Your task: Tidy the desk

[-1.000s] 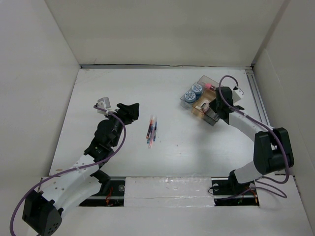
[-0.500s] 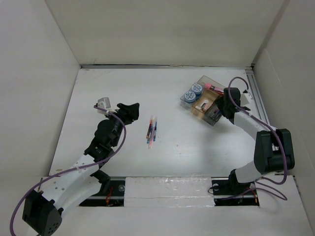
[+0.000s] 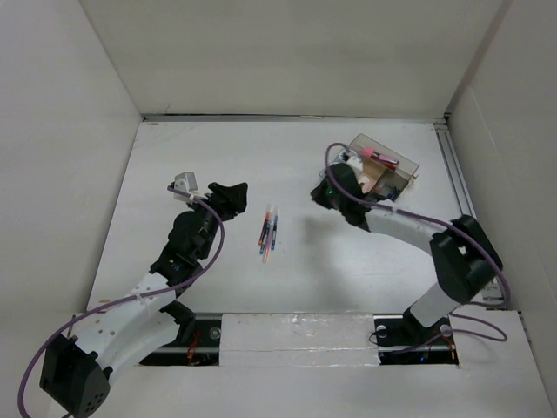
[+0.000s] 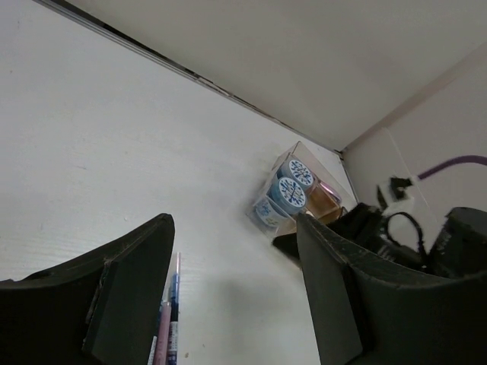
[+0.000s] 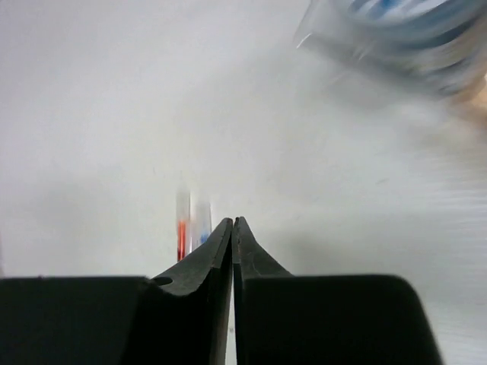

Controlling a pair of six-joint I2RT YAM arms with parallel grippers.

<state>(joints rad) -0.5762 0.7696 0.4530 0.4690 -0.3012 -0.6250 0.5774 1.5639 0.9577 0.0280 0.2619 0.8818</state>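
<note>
On the white desk (image 3: 287, 157) a small bunch of pens (image 3: 268, 232) lies near the middle. My left gripper (image 3: 236, 197) hovers just left of them, open and empty. In the left wrist view the pens (image 4: 169, 319) lie by the inner side of the left finger (image 4: 129, 296), between the spread jaws (image 4: 236, 293). My right gripper (image 3: 320, 195) is shut on nothing, low over the desk between the pens and the clear tray (image 3: 402, 165). In the right wrist view its closed tips (image 5: 233, 222) point at the blurred pens (image 5: 190, 224).
The clear compartmented tray (image 4: 323, 199) at the back right holds two blue-lidded round tubs (image 4: 291, 194) and small items, one of them pink (image 3: 369, 153). Pale panels wall the desk on three sides. A metal rail (image 3: 457, 183) runs along the right edge.
My right arm left the tray and swung left past it toward the middle of the desk, ending shut. The left arm and the pens have stayed where they were.
</note>
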